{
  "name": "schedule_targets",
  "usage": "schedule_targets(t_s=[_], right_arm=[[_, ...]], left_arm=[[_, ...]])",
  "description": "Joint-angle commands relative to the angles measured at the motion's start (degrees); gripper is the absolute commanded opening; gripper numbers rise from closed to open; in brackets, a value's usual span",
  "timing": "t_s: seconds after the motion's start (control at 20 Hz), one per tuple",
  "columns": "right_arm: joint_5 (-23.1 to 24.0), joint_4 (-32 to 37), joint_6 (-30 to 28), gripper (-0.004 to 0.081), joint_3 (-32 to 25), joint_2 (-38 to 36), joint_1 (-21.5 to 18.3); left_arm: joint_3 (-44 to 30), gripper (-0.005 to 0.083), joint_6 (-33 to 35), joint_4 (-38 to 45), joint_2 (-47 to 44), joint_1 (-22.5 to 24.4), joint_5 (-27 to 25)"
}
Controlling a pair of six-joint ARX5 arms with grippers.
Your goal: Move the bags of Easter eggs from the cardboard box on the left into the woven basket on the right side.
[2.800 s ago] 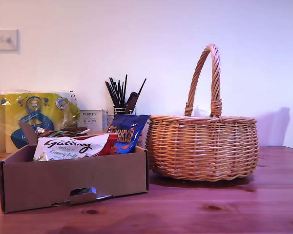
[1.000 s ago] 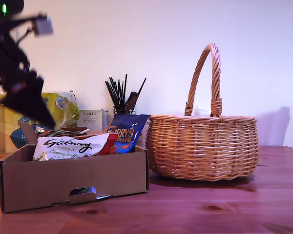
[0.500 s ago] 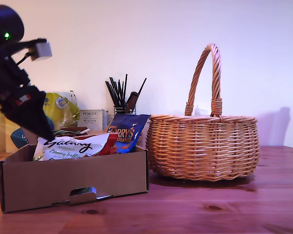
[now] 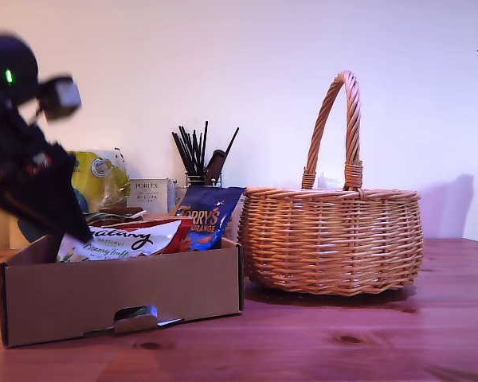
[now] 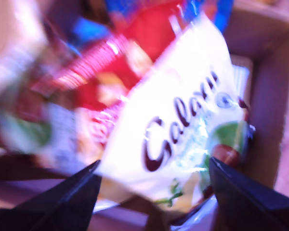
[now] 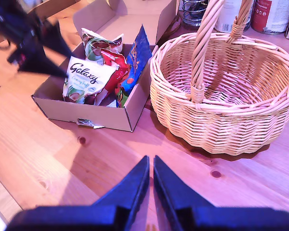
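Note:
The cardboard box (image 4: 119, 298) stands at the exterior view's left and holds the bags of Easter eggs: a white Galaxy bag (image 4: 123, 239), a red one (image 4: 179, 235) and a blue Terry's Orange one (image 4: 209, 215). A green-white bag (image 6: 96, 45) lies behind them. My first gripper (image 5: 155, 163) is open and tilted down into the box, its fingers either side of the Galaxy bag's (image 5: 183, 120) lower end. In the exterior view it (image 4: 76, 231) is blurred over the box's left end. My second gripper (image 6: 151, 161) is shut, high above the table in front of the woven basket (image 6: 231, 120).
Behind the box stand a yellow plastic pack (image 4: 95, 179), a white Porlex box (image 4: 150, 195) and a wire pot of black sticks (image 4: 199, 155). Tins (image 6: 274, 12) stand behind the basket (image 4: 331, 239). Its tall handle (image 4: 346, 127) arches over it. The wooden table (image 4: 342, 342) runs to the front.
My first arm has come in from the exterior view's upper left and lowered its gripper onto the box. The Galaxy bag has shifted slightly. The basket has not moved.

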Motion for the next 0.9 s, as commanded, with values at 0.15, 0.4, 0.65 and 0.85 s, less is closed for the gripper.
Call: schedule_targets(t_s=[0.15, 0.4, 0.65, 0.85], right_arm=[[-0.2, 0.4, -0.2, -0.0012, 0.6, -0.3, 0.3], [-0.2, 0.5, -0.2, -0.0012, 0.6, -0.3, 0.3], [-0.2, 0.7, -0.2, -0.0012, 0.6, -0.3, 0.3], [-0.2, 0.6, -0.2, -0.0012, 0.6, -0.3, 0.3]], left_arm=[[1.0, 0.0639, -0.1, 1.9, 0.0, -1.1, 4.7], [1.0, 0.0634, -0.1, 1.3, 0.2, -3.6, 5.4], [1.0, 0.0538, -0.1, 0.8, 1.8, -6.5, 4.8], [1.0, 0.0441, -0.1, 1.0, 4.4, -7.9, 1.4]])
